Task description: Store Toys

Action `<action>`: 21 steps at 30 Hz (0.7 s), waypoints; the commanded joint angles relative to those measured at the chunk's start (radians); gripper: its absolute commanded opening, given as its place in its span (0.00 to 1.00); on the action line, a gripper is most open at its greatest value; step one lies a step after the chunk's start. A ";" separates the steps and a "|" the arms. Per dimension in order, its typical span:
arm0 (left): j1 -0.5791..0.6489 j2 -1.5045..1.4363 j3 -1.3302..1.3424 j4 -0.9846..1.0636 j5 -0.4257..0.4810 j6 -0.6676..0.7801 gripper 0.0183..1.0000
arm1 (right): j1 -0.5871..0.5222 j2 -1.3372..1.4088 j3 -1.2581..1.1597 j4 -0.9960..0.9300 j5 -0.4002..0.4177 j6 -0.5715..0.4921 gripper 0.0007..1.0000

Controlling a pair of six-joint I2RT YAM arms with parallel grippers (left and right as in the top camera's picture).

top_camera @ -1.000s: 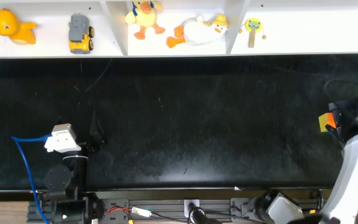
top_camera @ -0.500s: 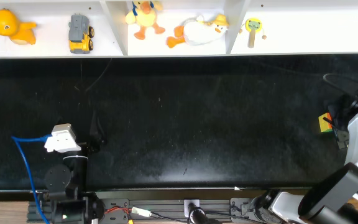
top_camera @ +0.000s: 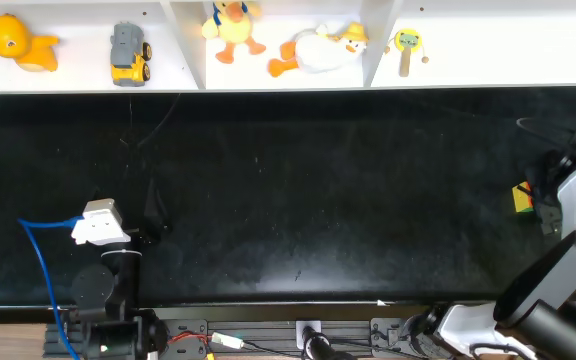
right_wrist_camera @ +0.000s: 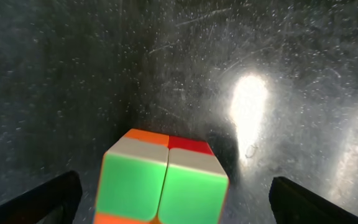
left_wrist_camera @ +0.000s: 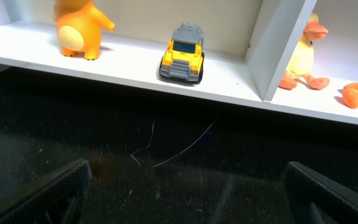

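A colour cube (right_wrist_camera: pixel 163 180) with green, orange and red faces rests on the black table near its right edge (top_camera: pixel 522 197). My right gripper (right_wrist_camera: pixel 174 190) is open just above it, and the cube lies between the wide-spread fingers without touching either. My left gripper (left_wrist_camera: pixel 185 186) is open and holds nothing, low over the table's left side (top_camera: pixel 153 212), facing the shelf. On the white shelf (top_camera: pixel 288 78) stand an orange dinosaur-like figure, a yellow truck (top_camera: pixel 128 55), a yellow duck plush (top_camera: pixel 233 25), a white duck plush (top_camera: pixel 318 50) and a green rattle (top_camera: pixel 406 45).
Upright dividers (top_camera: pixel 194 40) split the shelf into compartments; the far right one behind the rattle has free room (top_camera: pixel 518 45). A blue cable (top_camera: pixel 43 250) loops by the left arm. A bright light glare (right_wrist_camera: pixel 248 102) shows on the table beyond the cube.
The right arm's links have swung toward the right edge and its wrist has turned over the cube. The cube has barely shifted. The left arm has kept still.
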 commanded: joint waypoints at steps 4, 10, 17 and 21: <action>-0.008 -0.012 -0.010 0.005 -0.012 -0.007 1.00 | -0.001 0.053 0.007 0.020 0.016 0.006 1.00; -0.008 -0.012 -0.010 0.005 -0.012 -0.007 1.00 | -0.001 0.076 0.007 0.026 0.016 0.006 0.90; -0.008 -0.012 -0.010 0.005 -0.012 -0.007 1.00 | -0.001 0.076 0.007 0.035 0.016 0.006 0.69; -0.008 -0.012 -0.010 0.005 -0.012 -0.007 1.00 | -0.001 0.076 0.007 0.038 0.016 0.006 0.64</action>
